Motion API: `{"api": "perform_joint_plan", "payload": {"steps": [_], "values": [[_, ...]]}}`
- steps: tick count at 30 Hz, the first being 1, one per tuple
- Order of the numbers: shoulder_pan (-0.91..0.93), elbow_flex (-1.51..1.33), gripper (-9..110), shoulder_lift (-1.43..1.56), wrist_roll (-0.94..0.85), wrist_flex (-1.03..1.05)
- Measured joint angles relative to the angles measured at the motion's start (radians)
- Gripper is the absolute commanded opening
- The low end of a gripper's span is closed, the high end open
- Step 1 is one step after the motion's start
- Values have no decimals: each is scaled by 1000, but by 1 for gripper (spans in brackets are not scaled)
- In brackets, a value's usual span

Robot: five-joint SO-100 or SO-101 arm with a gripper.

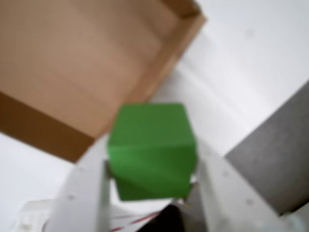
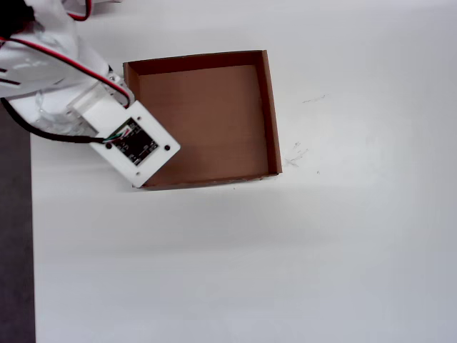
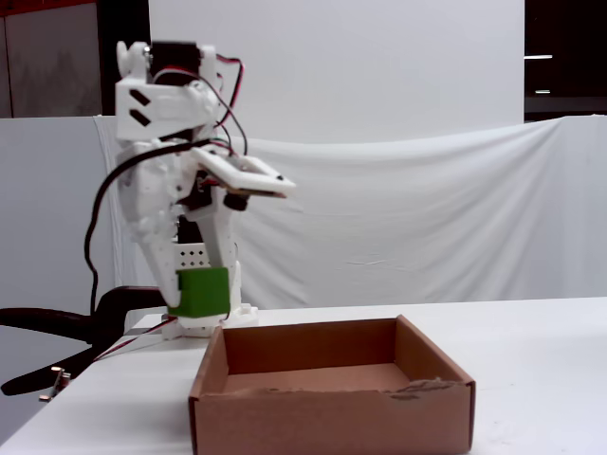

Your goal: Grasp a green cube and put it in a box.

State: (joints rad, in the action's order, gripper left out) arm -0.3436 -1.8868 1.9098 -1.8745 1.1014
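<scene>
My gripper [image 1: 152, 157] is shut on the green cube [image 1: 152, 150], which sits tilted between the two white fingers in the wrist view. In the fixed view the cube [image 3: 201, 291] hangs in the gripper [image 3: 202, 305] above the left wall of the brown cardboard box [image 3: 332, 417], clear of its rim. The wrist view shows the box [image 1: 43, 128] below and ahead, with its bare bottom filling the upper left. From overhead the box [image 2: 271, 114] lies open and holds nothing, and the arm's wrist board [image 2: 136, 143] covers its lower left corner and hides the cube.
White tabletop [image 2: 285, 257] spreads around the box. The table's left edge borders a dark floor strip [image 2: 14, 236]. The arm's base and red and black cables [image 2: 50, 57] occupy the upper left corner overhead. A white cloth backdrop [image 3: 427, 218] hangs behind the table.
</scene>
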Motion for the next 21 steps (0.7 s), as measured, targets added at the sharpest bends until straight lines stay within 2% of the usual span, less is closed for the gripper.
{"api": "perform_joint_plan", "payload": {"steps": [8, 21], "values": [[-126, -20, 11, 32, 2, 18], [-225, -38, 11, -66, 2, -23]]}}
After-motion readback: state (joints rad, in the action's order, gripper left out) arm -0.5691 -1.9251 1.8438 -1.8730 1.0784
